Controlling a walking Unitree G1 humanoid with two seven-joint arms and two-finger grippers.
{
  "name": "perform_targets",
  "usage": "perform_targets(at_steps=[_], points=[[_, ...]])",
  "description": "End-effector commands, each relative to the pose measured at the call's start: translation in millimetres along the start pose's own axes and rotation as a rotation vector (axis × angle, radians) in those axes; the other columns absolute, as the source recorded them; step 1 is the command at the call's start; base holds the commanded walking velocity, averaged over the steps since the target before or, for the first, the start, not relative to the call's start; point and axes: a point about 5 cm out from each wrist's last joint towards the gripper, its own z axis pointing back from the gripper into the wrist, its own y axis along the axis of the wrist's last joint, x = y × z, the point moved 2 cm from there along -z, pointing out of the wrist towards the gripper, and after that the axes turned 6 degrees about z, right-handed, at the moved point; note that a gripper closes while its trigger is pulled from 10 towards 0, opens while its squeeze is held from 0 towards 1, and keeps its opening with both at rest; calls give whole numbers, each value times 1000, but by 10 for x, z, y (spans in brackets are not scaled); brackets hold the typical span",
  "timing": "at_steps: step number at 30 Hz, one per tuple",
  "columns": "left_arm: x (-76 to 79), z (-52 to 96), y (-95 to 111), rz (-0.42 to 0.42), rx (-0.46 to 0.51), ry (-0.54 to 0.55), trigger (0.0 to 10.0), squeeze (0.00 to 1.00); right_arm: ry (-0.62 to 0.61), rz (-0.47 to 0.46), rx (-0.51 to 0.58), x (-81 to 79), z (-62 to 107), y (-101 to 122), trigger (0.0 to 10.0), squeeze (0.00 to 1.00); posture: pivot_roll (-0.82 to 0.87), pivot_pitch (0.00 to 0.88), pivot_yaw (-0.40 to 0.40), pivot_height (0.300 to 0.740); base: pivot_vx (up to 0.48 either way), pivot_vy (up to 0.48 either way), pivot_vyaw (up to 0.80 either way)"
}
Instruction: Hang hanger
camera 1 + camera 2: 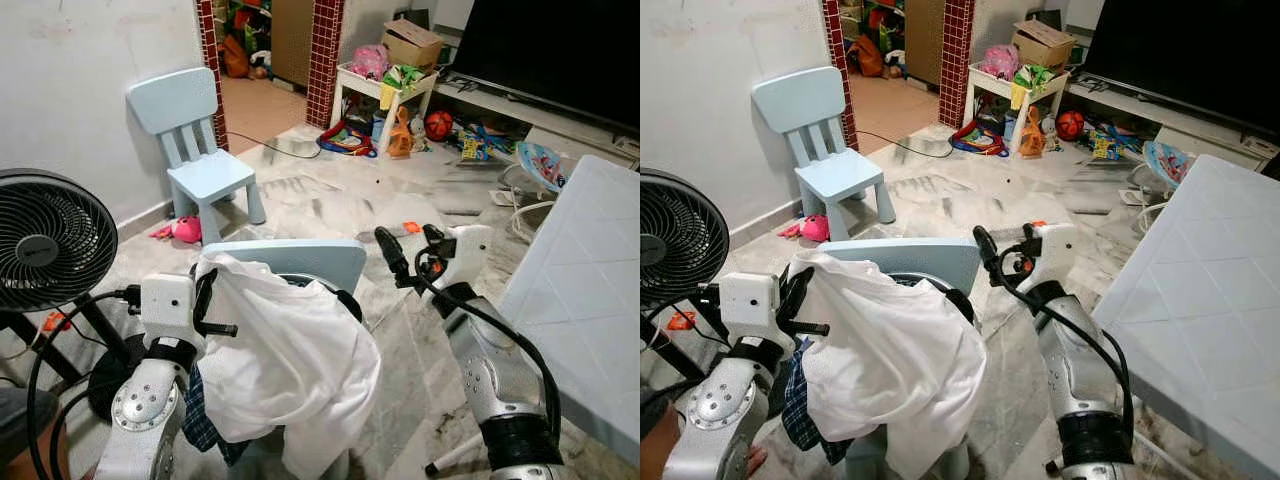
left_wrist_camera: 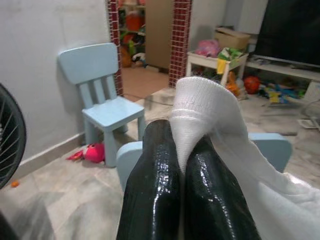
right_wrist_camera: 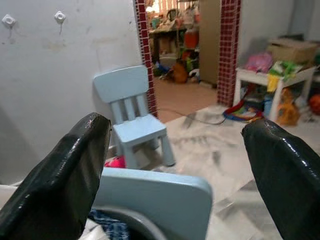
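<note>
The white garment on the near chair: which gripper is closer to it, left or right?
Left. The left gripper is shut on the white garment, pinching its edge. The right gripper is open, apart from it, beside the chair's back.

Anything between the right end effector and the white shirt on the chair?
Nothing visible. The right end effector is open beside the near chair's backrest. The white shirt drapes over the basin in front of that backrest, pinched at its sleeve cuff by the left end effector.

Blue chair (image 1: 335,262) (near) carries white garment (image 1: 300,360).
</note>
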Motion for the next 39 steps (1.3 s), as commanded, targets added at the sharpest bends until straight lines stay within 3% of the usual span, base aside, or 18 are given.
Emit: perform_targets(at_steps=[1,12,39], points=[[-46,3,-2,-8,9,44,10000,0,-24,15,9,27,25,5,10000,0,44,0,-46,740,0,0,0],[-25,0,-57,-5,-2,54,10000,0,-55,21,-27,57,30,-88,10000,0,40,0,-44,740,0,0,0],[5,-38,-61,-2,-15,28,10000,0,-39,28,-39,48,-5,-102,10000,0,38,0,-48,740,-296,0,0]])
